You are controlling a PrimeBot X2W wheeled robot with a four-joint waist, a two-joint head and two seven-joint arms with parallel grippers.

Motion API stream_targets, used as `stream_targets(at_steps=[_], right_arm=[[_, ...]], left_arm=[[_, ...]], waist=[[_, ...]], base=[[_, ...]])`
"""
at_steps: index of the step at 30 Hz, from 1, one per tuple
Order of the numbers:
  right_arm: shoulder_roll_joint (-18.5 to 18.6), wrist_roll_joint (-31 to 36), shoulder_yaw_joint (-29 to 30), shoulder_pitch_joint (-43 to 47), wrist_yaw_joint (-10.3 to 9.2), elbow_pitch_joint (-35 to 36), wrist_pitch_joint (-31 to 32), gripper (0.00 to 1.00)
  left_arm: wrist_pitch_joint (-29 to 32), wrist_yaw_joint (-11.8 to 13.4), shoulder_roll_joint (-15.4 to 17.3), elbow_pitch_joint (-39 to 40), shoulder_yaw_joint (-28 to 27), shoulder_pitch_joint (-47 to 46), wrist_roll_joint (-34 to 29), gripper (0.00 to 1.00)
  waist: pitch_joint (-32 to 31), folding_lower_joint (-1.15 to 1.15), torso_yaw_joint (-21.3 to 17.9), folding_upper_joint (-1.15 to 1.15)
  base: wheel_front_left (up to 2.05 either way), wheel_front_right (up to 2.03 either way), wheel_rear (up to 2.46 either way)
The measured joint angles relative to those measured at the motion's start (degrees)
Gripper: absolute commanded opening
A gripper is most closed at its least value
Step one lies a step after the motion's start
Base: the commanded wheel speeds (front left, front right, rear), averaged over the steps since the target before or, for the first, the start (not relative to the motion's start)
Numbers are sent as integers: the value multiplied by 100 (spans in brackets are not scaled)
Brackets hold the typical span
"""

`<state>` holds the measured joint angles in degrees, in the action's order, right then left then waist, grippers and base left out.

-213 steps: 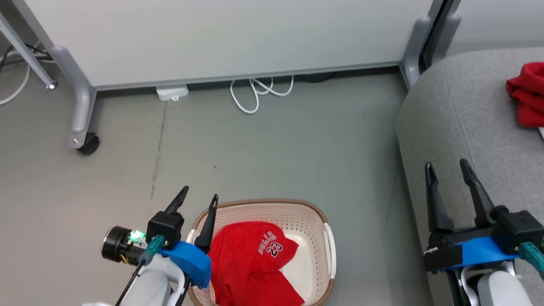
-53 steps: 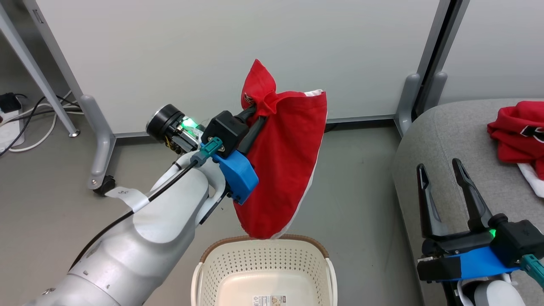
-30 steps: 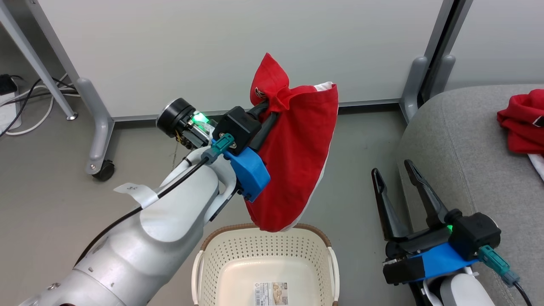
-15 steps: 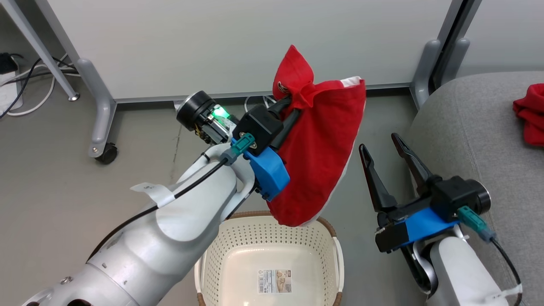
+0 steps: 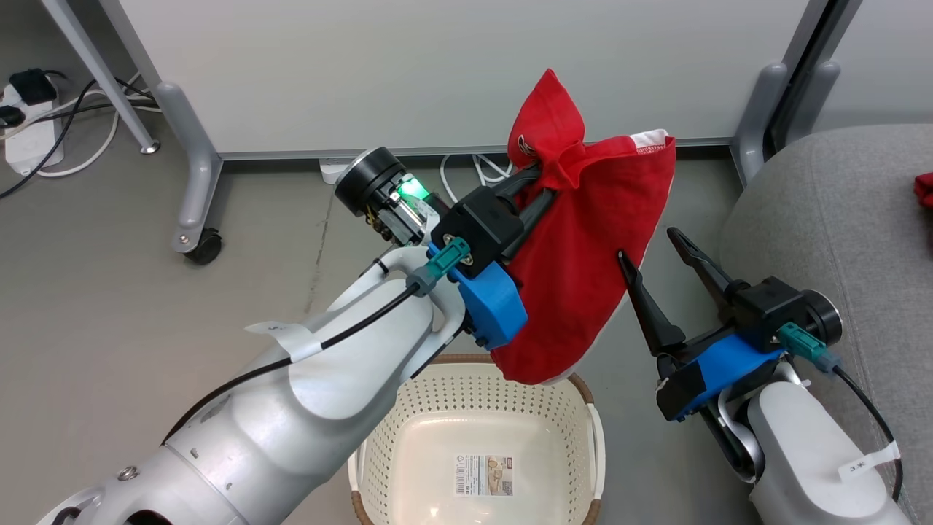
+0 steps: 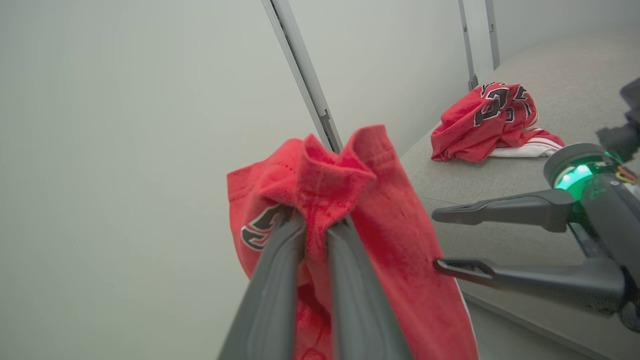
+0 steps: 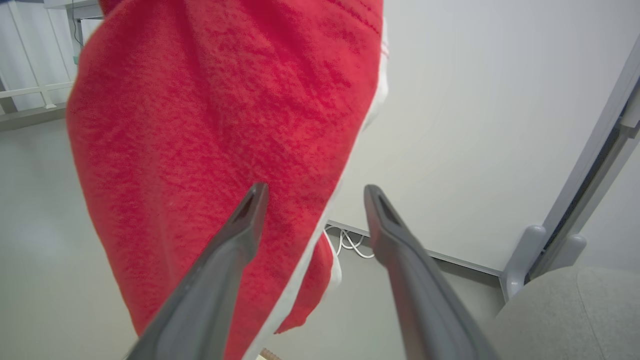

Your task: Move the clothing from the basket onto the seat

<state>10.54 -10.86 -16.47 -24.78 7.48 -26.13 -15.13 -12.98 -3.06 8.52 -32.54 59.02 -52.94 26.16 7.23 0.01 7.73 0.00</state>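
A red piece of clothing (image 5: 583, 270) with white trim hangs in the air from my left gripper (image 5: 543, 166), which is shut on its bunched top edge. In the left wrist view the two fingers of the left gripper (image 6: 316, 222) pinch the red cloth (image 6: 395, 250). Its lower end dangles above the far rim of the cream basket (image 5: 393, 415), which holds no clothing. My right gripper (image 5: 646, 244) stands open just right of the hanging cloth (image 7: 225, 125), its left finger close against it. The grey seat (image 5: 824, 219) lies at the right, with another red garment (image 6: 492, 120) on it.
A white panel on wheeled grey legs (image 5: 197, 244) stands behind, with a white cable (image 5: 481, 168) at its foot and a power strip (image 5: 29, 138) at the far left. A paper label (image 5: 485, 475) lies on the basket's bottom. Grey floor separates the basket from the seat.
The head camera has shifted. My left gripper has lifted the clothing up out of the basket. My right gripper has swung left, close beside the cloth.
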Motion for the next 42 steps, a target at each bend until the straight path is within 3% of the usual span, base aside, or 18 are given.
stream_targets(at_steps=[18, 27, 36, 37, 38, 39, 42], right_arm=[[1028, -1478, -1795, -719, 0, -620, 0, 100], [1512, -2520, -2829, -1016, 0, -229, 0, 100], [1703, -2838, -3173, -1138, 0, 269, 0, 100], [1708, -2847, -3173, -1139, 0, 289, 0, 57], [1713, -2849, -3179, -1142, 0, 312, 0, 8], [1714, -2881, -3196, -1144, 0, 325, 0, 0], [1728, -2899, -3290, -1150, 0, 336, 0, 0]], left_arm=[[10, 7, -10, 404, 224, -16, -46, 0], [27, 24, 8, 499, 297, -12, -44, 0], [26, 56, 31, 516, 318, -5, 0, 0], [26, 56, 31, 516, 321, -5, 5, 0], [26, 57, 31, 516, 323, -5, 7, 0], [26, 57, 32, 516, 326, -5, 8, 0], [26, 68, 42, 515, 334, -6, 14, 0]], waist=[[-15, -1, 300, 0], [-49, -1, 399, 0], [-42, -1, 402, 0], [-37, 0, 399, 0], [-32, 0, 397, 0], [-28, -1, 394, 0], [-22, -1, 385, 0]], base=[[0, 0, 0], [0, 0, 0], [0, 0, 0], [0, 0, 0], [0, 0, 0], [0, 0, 0], [0, 0, 0]])
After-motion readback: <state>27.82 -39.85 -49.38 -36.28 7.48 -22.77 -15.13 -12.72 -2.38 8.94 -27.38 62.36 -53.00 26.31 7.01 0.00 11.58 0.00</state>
